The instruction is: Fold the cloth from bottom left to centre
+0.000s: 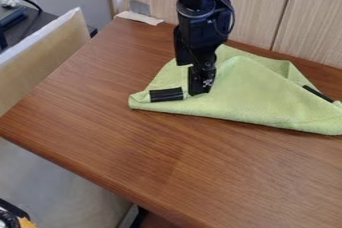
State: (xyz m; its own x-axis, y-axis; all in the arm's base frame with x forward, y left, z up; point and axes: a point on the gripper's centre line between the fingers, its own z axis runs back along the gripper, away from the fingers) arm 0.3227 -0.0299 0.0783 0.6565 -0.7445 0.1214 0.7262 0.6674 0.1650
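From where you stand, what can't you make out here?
All in the camera view:
- Patch of cloth behind the gripper: hidden by the gripper.
- Cloth's right end: cut off by the right edge.
- Cloth's underside: hidden by its top layer.
- Dark piece left of the gripper: too small to identify.
- Arm's upper part: cut off by the top edge.

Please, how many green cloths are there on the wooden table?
1. The green cloth lies partly folded toward the far right of the wooden table. Another may be hidden under its folds.
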